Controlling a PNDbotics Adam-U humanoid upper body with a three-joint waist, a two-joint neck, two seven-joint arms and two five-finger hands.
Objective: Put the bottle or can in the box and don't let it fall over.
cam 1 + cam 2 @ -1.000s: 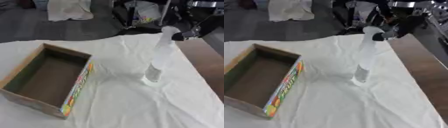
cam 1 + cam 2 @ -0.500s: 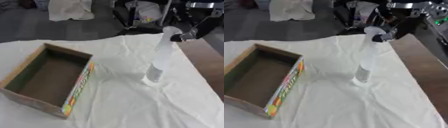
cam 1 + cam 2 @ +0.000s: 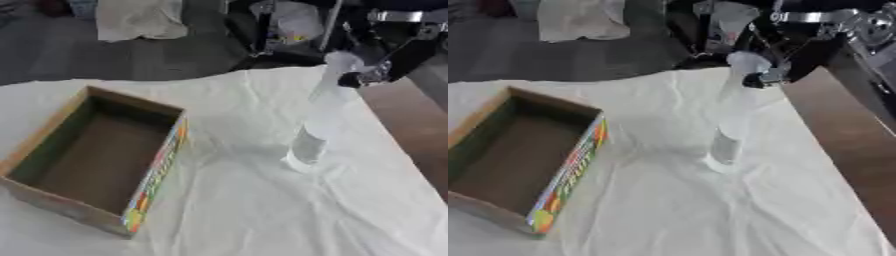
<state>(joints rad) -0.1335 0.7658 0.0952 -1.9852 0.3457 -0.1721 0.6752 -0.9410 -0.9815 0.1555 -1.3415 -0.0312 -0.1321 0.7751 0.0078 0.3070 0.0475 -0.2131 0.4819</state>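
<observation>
On wrinkled white cloth point(image 3: 262, 210) | tall clear plastic bottle point(image 3: 317, 125) upright | cardboard box point(image 3: 96, 155) open | right hand point(image 3: 385, 62) grip unclear

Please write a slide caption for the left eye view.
Right robot hand beside the top of an upright bottle; box open.

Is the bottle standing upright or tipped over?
Upright: the clear bottle stands base-down on the white cloth, outside the box.
</observation>
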